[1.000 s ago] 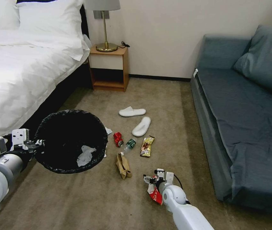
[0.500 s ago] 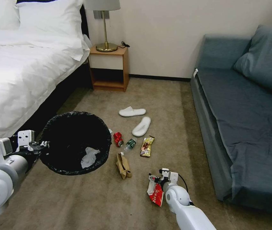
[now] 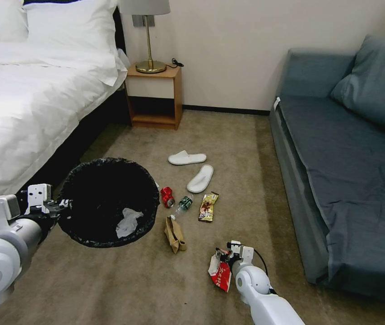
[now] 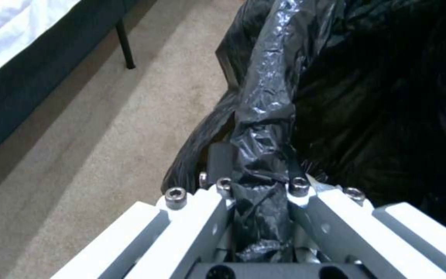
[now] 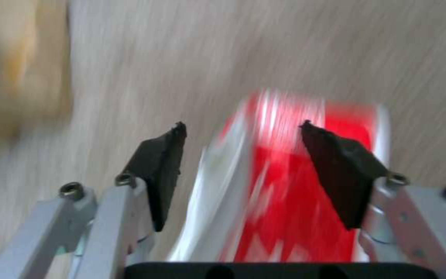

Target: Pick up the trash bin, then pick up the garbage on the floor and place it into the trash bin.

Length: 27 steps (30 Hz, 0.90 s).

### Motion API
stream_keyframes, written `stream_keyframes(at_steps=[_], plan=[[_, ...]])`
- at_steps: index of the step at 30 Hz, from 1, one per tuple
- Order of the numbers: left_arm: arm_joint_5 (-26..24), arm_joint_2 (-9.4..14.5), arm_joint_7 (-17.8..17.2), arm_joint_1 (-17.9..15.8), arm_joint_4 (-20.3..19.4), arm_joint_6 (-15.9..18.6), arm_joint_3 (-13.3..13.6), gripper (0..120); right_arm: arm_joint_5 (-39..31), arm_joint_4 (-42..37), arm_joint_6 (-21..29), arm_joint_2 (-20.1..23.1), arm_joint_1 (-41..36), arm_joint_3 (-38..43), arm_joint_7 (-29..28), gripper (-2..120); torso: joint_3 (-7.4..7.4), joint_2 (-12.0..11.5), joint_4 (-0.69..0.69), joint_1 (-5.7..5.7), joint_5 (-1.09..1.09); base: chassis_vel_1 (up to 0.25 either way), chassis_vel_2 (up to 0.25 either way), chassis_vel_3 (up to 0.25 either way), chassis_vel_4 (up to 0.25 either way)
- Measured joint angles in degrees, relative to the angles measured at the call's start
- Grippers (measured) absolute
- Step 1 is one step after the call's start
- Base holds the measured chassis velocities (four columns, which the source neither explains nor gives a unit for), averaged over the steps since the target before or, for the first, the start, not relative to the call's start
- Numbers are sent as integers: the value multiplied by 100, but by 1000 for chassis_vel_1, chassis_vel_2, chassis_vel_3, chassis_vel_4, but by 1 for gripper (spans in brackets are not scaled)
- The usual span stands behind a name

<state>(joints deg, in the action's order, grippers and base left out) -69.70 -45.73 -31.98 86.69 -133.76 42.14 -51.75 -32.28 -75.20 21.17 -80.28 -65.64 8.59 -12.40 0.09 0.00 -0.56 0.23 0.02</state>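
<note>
The trash bin (image 3: 94, 194), round and lined with a crinkled black bag, hangs above the carpet at the left with a white tissue (image 3: 128, 222) inside. My left gripper (image 3: 62, 206) is shut on its rim; the left wrist view shows the black bag (image 4: 264, 116) pinched in the left gripper (image 4: 256, 162). My right gripper (image 3: 224, 256) is low over the red-white wrapper (image 3: 219, 274) on the floor. In the right wrist view the right gripper (image 5: 242, 126) is open, its left dark pad beside the wrapper (image 5: 285, 186) and its right one over the red part.
On the carpet lie a red can (image 3: 167, 197), green bottle (image 3: 184, 203), gold-brown wrapper (image 3: 208, 206), brown paper bag (image 3: 174, 234) and two white slippers (image 3: 187, 158) (image 3: 200, 178). The bed (image 3: 25, 104) is left, a nightstand (image 3: 154, 97) behind, the blue sofa (image 3: 345, 171) right.
The left arm carried the bin slightly to the right. My right gripper shifted a little right and closer to the red-white wrapper, now with part of it between the fingers.
</note>
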Motion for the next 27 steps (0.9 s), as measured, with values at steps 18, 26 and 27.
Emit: stream_keyframes(at_steps=[18, 26, 27], plan=[[271, -33, 318, -49, 155, 0, 46, 2, 92, -244, 24, -13, -537, -22, -202, 37, -1, 0, 1, -1, -1, 0, 0, 0, 0], [340, -53, 332, -41, 124, 0, 62, 2, 85, -195, -18, -7, -465, 37, -208, 18, 0, 0, 0, -1, -2, 0, 0, 0, 0], [353, -53, 331, -33, 123, 0, 60, 2, 86, -176, -54, -22, -440, 36, -207, 4, 0, 0, 0, 0, -3, 0, 0, 0, 0]])
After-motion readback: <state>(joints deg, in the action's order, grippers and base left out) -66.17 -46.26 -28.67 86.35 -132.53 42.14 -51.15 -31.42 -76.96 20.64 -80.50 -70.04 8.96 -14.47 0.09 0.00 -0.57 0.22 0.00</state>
